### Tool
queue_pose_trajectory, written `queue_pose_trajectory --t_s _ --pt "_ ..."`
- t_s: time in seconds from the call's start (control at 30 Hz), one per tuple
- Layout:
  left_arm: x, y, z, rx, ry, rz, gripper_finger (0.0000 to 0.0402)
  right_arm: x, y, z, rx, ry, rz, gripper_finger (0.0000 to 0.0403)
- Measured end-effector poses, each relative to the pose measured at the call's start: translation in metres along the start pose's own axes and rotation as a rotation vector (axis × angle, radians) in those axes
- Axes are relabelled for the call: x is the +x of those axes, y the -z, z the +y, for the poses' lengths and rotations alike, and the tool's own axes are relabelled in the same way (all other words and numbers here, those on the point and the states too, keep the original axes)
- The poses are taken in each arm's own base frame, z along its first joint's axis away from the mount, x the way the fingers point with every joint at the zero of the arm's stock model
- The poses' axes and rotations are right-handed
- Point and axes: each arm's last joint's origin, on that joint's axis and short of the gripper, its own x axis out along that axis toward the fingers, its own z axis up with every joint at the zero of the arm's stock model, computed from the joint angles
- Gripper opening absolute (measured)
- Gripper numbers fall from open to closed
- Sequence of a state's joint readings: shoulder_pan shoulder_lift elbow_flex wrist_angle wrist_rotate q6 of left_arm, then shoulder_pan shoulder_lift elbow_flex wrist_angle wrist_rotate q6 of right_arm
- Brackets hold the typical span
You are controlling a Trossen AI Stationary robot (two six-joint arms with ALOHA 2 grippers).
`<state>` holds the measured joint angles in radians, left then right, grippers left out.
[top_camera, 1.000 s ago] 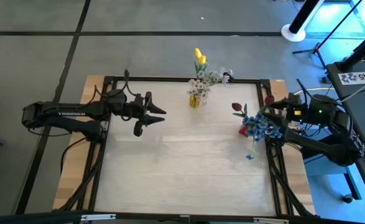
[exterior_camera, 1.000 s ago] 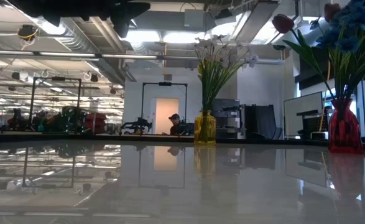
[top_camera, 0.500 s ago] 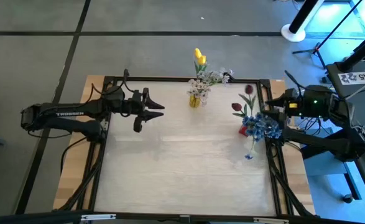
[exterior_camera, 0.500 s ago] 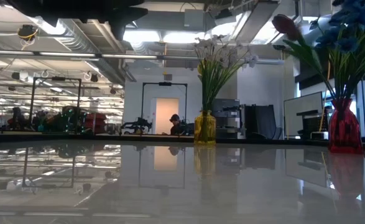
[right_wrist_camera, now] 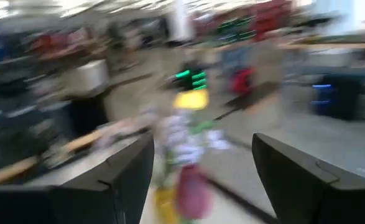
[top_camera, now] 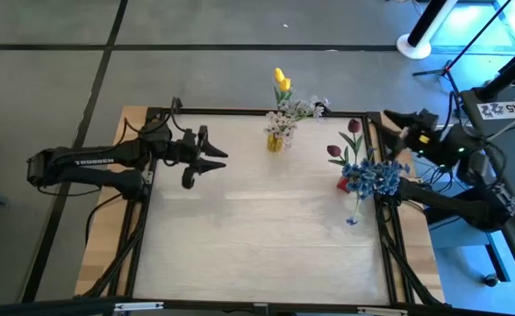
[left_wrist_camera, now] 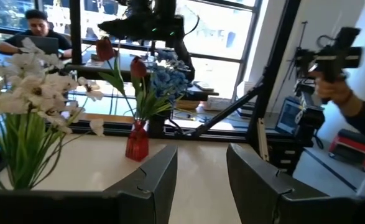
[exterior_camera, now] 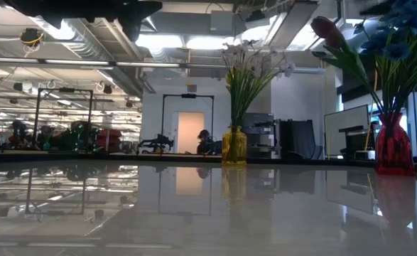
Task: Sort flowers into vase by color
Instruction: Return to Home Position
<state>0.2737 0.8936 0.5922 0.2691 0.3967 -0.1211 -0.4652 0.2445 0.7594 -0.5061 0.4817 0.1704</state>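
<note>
A yellow vase [top_camera: 276,140] stands near the table's far edge, holding white sprigs [exterior_camera: 249,60] and yellow tulips [top_camera: 280,81]. A red vase [exterior_camera: 393,146] near the right edge holds blue clusters [top_camera: 369,176] and two dark red tulips [top_camera: 354,125]. My right gripper [top_camera: 394,118] hovers open beyond the red vase, near the far right corner, touching nothing. Its blurred wrist view looks toward the yellow vase's flowers [right_wrist_camera: 182,140]. My left gripper [top_camera: 208,157] hangs open above the table's left part, facing the red vase [left_wrist_camera: 137,142].
A black frame [top_camera: 239,112] runs round the table top [top_camera: 257,237]. Between the two vases and toward the near edge lies bare tabletop. Beyond the table a person [left_wrist_camera: 33,25] sits, and a hand [left_wrist_camera: 334,87] holds a device.
My right gripper carried a dark red tulip to the red vase and let it go. The tulip now stands there beside the other. The gripper then drew away toward the far right corner. My left gripper slid slightly toward the table's left.
</note>
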Motion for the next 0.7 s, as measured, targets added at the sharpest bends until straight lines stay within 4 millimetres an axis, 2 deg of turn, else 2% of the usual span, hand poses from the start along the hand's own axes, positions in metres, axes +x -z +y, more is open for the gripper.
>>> queue_pose_trajectory --t_s 0.17,0.27,0.4,0.7 --pt "0.0 0.0 0.0 0.0 0.017 0.002 0.0135 0.01 0.03 -0.009 0.096 0.34 -0.09 0.0271" --pt "0.0 0.0 0.0 0.005 0.017 0.002 0.0135 0.018 0.043 -0.01 0.131 0.463 -0.148 0.0271" --pt "0.0 0.0 0.0 0.008 0.017 0.002 0.0135 0.025 0.059 -0.009 0.157 0.501 -0.158 0.0264" --pt "0.004 0.006 -0.012 -0.012 0.077 0.05 0.0135 0.031 0.081 -0.01 0.118 0.514 -0.094 0.0203"
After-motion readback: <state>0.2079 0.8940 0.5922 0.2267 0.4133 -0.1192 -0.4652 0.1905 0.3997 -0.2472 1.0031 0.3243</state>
